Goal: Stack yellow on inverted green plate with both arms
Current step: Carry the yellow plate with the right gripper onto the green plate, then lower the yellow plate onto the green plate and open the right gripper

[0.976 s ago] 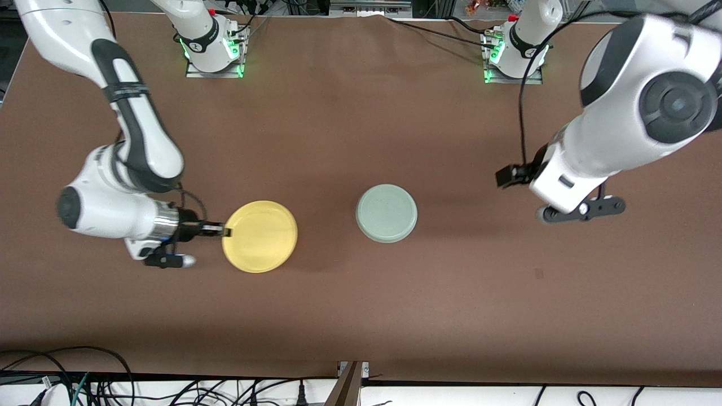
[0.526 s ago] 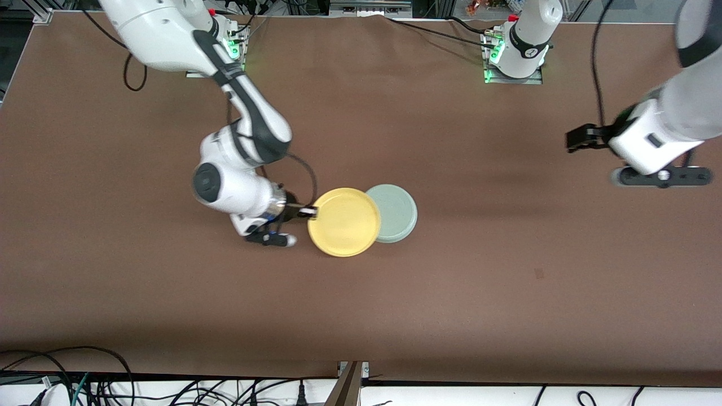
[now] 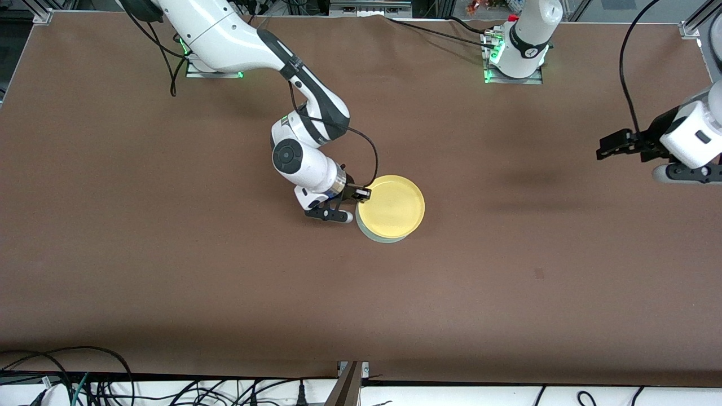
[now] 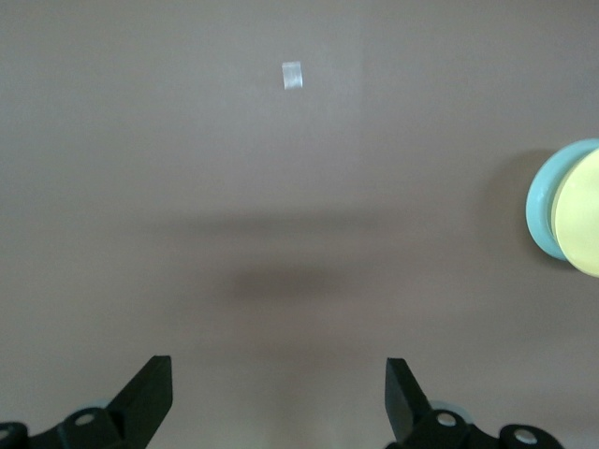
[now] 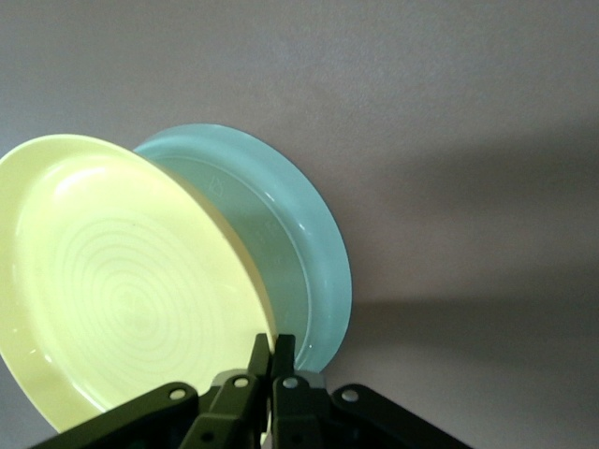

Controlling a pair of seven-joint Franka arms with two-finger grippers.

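Now I see the brown table (image 3: 169,270) with both arms in frame. Right arm (image 3: 237,39) reaches from its base to mid-table, wrist bent down. Left arm (image 3: 691,132) waits high over its own end of the table, well apart from the plates.

Yellow (image 3: 392,206) sits over the green plate (image 3: 383,238) at mid-table, covering nearly all of it; only a thin crescent of green shows on the side nearer the front camera and toward the right arm's end. In the right wrist view yellow (image 5: 122,281) is upright, bowl side up, tilted a little against the green plate (image 5: 299,253). I cannot tell whether yellow touches the green plate.

Right gripper (image 3: 361,194) is at yellow's rim on the side toward the right arm's end. Right wrist view: right gripper (image 5: 271,351) has its fingers pinched tight on yellow's rim.

Left gripper (image 3: 612,145): in the left wrist view its fingertips (image 4: 150,388) stand wide apart over bare table, holding nothing. That view catches both plates at its edge, yellow (image 4: 580,224) over green plate (image 4: 543,206), and a small pale tag (image 4: 292,75) on the table.
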